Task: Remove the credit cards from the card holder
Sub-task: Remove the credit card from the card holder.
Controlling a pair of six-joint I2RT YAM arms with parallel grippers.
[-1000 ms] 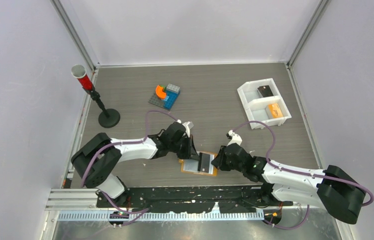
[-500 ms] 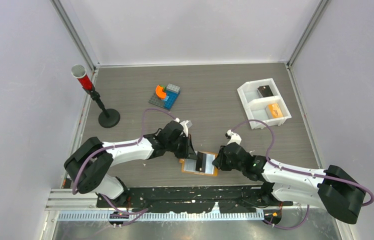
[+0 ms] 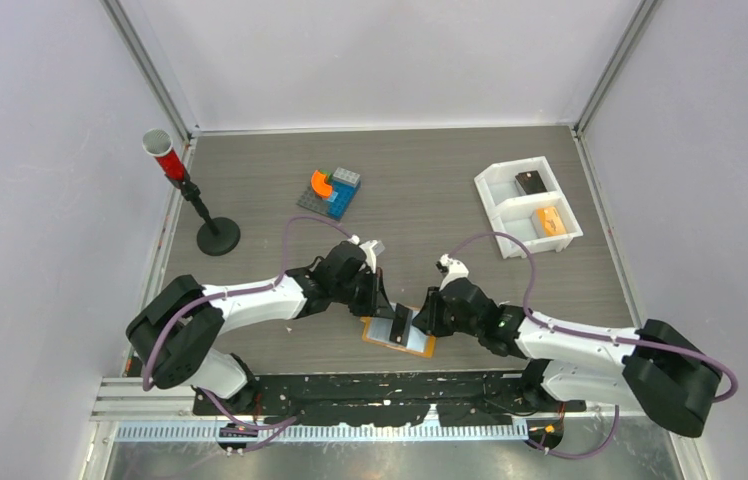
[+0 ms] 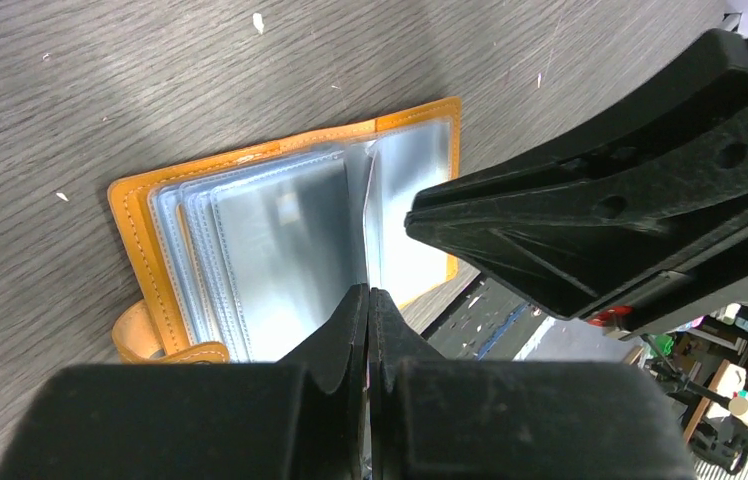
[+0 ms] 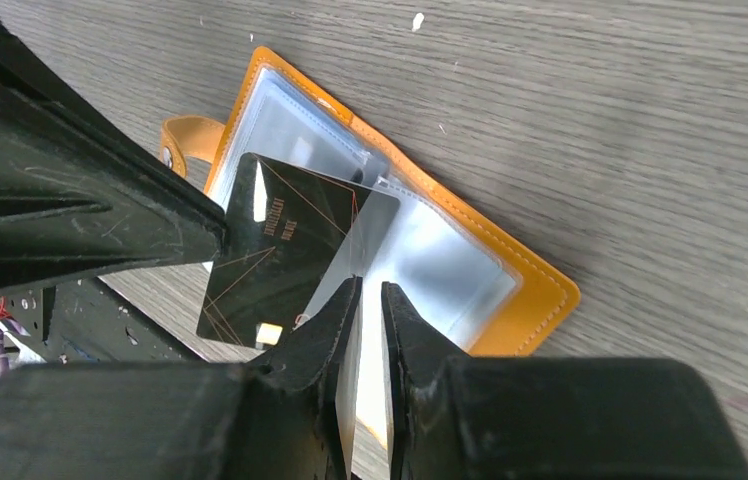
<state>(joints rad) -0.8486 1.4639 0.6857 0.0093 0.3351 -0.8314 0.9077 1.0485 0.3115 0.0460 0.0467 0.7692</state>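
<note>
The card holder [image 3: 400, 340] lay open and flat at the six o'clock edge of the table [image 3: 430, 200], just ahead of my two bases, its clear sleeves fanned upward. I had come at it from both sides so that one claw could steady it while the other drew a card.

My left claw [image 4: 368, 300] reached in from the holder's ten o'clock with its jaws pressed fully together. The tip sat over the sleeves, right by one leaf that stood on edge. I judged it was closed on the edge of that leaf, holding it up.

My right claw [image 5: 365, 295] reached in from three o'clock, jaws narrow with only a slim gap. A dark card [image 5: 275, 255] with fine gold lines stood tilted up between the claws, one corner under a clear sleeve, the rest bare. Its lower corner met my right fingertips, and a thin pale edge ran between them. Card or sleeve, I could not tell, so I could not say the grip was firm.

The card was partly out, not yet free.
</note>
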